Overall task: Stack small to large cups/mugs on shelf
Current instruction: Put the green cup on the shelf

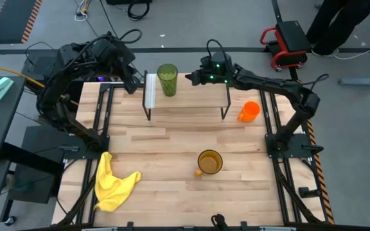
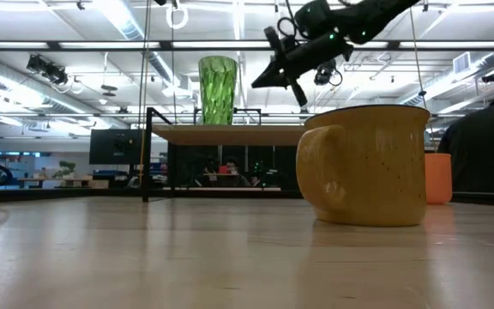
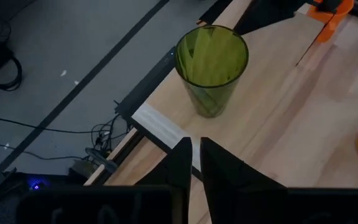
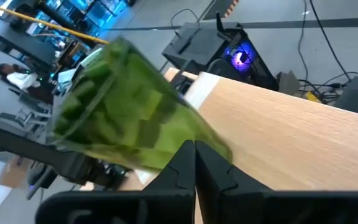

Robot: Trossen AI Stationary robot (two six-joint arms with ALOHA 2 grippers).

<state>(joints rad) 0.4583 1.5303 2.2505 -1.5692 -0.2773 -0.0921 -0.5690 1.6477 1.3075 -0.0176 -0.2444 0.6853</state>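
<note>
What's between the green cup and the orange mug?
In the high view, the right gripper hangs there, over the shelf, beside the green cup; toward the orange mug there's only bare shelf board and table.

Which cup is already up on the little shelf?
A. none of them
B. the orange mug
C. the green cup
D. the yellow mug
C: the green cup stands upright on the shelf, while the yellow mug and the orange mug sit on the table.

A grey floor (image 1: 191, 25) strewn with cables, long ceiling strip lights (image 2: 118, 17), and a red cart (image 1: 286, 40).
</note>
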